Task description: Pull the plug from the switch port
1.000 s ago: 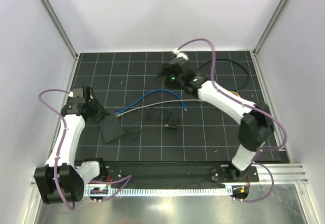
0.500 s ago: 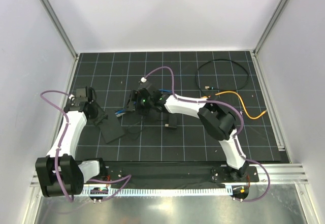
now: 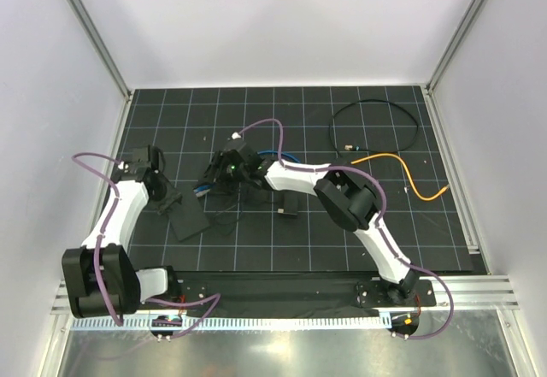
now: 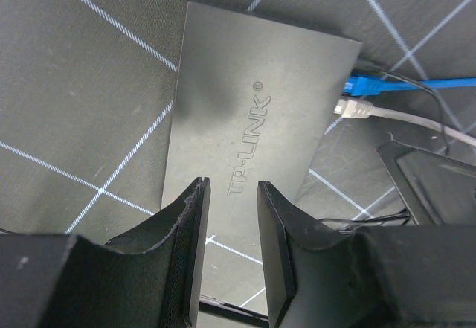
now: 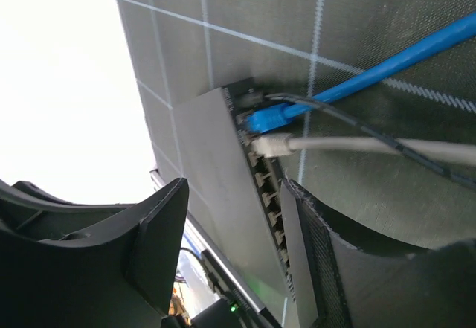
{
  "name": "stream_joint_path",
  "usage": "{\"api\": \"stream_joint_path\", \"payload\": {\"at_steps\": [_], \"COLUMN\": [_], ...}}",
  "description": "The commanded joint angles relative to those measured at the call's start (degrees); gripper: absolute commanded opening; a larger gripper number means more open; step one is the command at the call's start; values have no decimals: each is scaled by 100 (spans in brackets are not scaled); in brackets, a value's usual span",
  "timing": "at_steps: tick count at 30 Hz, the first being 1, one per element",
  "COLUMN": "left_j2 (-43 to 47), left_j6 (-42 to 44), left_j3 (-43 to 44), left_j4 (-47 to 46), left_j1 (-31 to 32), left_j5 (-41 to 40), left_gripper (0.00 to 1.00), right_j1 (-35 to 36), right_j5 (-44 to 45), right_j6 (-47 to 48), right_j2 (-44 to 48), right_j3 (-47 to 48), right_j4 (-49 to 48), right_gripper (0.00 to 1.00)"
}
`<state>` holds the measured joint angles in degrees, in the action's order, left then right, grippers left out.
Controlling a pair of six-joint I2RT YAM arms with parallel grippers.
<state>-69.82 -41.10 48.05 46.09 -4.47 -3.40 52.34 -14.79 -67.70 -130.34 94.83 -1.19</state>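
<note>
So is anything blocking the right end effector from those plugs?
Nothing visible does. The right end effector faces the blue plug and grey plug in the switch with open space between; a thin black wire crosses their cables.

Top view evenly bright, diffuse light, shadows faint. Right wrist view: upper-left blown out white. Near fingers (image 5: 152,246) soft-focus, dark in both wrist views.

Top camera looks down over the whole table (image 3: 256,112); both wrist cameras crowd close on the switch (image 4: 253,112)
</note>
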Motion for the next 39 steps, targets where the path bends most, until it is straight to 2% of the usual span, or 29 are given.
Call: {"api": "stream_joint_path", "payload": {"at_steps": [1, 13, 15, 23, 33, 39], "left_j2": [-163, -260, -295, -436, -515, -497], "left_j6": [41, 129, 146, 155, 146, 138], "left_j3": [20, -68, -68, -42, -24, -24], "left_j4": [-82, -267, -284, -276, -223, -223], "left_j1": [8, 8, 7, -1, 8, 7], "left_j5": [85, 173, 164, 164, 111, 111], "left_gripper": [36, 33, 27, 20, 20, 20], "right_j1": [84, 154, 180, 286, 339, 347], "right_j5": [-25, 274, 309, 336, 529, 556], "right_j6": [-156, -147, -147, -156, -199, -243], "right_j2": [-114, -562, -588, -747, -659, -606], "right_j3": [361, 458, 449, 528, 256, 80], "right_j4": [-57, -83, -101, -162, -320, -557], "right_gripper": [59, 54, 53, 47, 40, 44]}}
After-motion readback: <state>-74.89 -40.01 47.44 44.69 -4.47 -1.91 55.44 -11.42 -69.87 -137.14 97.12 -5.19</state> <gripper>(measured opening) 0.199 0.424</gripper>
